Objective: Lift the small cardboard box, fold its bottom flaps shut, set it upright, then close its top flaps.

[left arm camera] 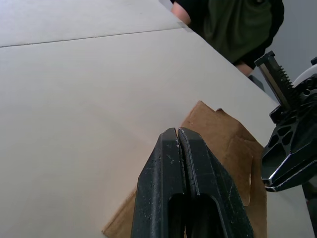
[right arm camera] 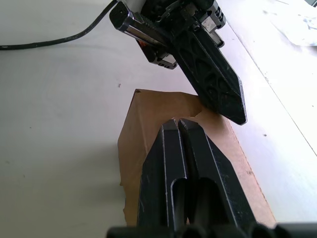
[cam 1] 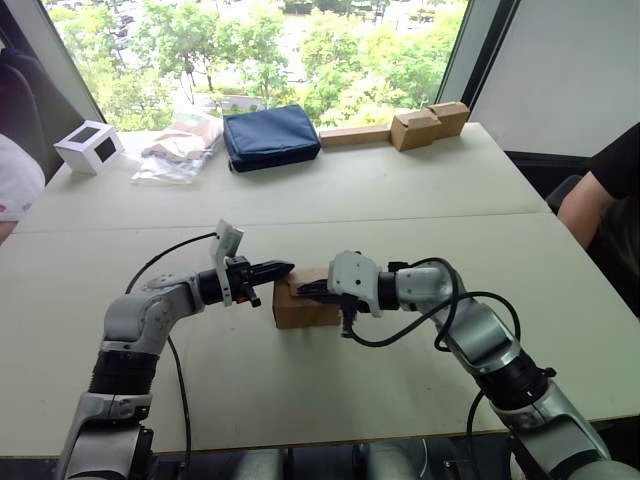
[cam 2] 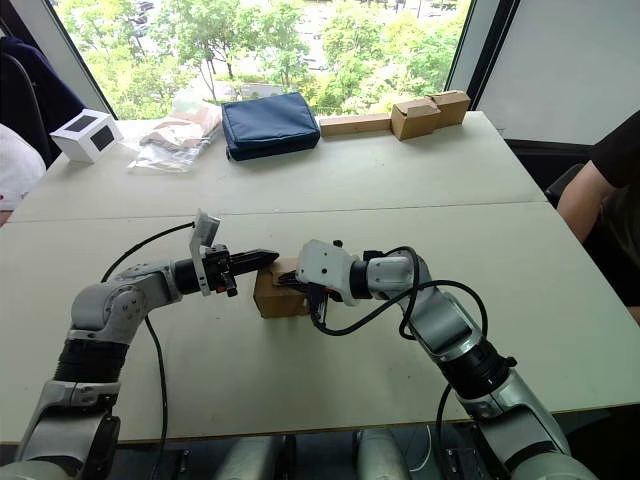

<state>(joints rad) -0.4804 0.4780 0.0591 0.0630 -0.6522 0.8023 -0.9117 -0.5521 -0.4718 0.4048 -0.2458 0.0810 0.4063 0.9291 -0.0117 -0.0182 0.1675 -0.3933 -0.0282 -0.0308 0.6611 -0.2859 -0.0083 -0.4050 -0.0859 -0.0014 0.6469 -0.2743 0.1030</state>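
Note:
The small cardboard box [cam 1: 302,309] stands on the table, plain brown, near the front middle. Its top flaps [right arm camera: 163,106] lie folded over the upper face; its bottom flaps are hidden underneath. My left gripper [cam 1: 282,268] is shut, and its tip hovers at the box's upper left edge. My right gripper [cam 1: 306,290] is also shut, and its tip rests on the box's top from the right. In the right wrist view the left gripper [right arm camera: 214,82] crosses just beyond my own fingertips [right arm camera: 173,130]. The left wrist view shows the box [left arm camera: 220,136] just past the shut fingers [left arm camera: 171,148].
Along the table's far side sit a white box with a dark window [cam 1: 90,146], a plastic bag [cam 1: 182,150], a navy pouch [cam 1: 270,136] and tan cardboard blocks on a strip [cam 1: 422,125]. A person's arm [cam 1: 600,195] is at the right edge, another person [cam 1: 14,178] at the left.

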